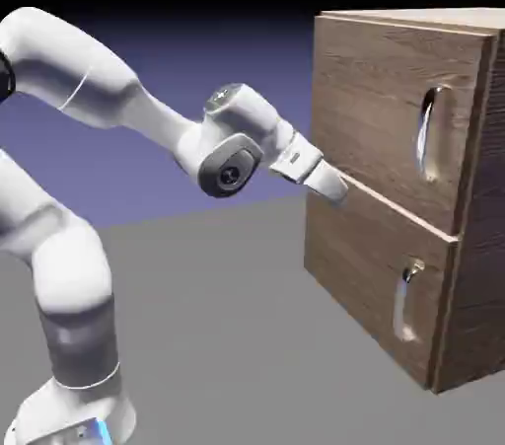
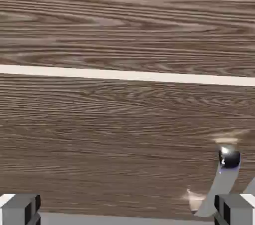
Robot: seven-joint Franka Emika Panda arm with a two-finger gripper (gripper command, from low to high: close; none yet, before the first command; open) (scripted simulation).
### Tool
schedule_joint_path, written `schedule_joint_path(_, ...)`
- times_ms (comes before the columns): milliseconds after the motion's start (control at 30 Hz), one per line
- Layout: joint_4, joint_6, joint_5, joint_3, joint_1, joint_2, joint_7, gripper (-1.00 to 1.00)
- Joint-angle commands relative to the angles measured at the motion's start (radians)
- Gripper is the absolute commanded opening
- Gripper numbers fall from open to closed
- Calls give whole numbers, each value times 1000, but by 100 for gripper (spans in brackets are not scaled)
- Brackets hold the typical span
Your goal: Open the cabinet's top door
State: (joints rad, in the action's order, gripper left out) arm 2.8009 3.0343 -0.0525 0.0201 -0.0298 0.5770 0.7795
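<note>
A: Where is the tool [image 1: 335, 185] now?
B: Its jaws are spread and empty, close to the seam between the two doors of the cabinet [image 1: 483, 236].
A: And the top door [image 1: 390, 108]?
B: Shut. Its handle [image 1: 428, 133] stands upright, farther right and higher than the tool.

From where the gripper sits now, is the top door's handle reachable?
Probably yes, but not from this spot. The open gripper faces the seam between the doors near the cabinet front's left edge. The top door's handle lies up and to the right across bare wood, with nothing in between.
</note>
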Motion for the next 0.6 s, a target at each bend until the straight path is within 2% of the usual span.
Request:
schedule_joint_path(0,-8,-2,-44,17,-15,6,32,0)
schedule_joint_path(567,-136,-40,-783,300,-266,104,575,0)
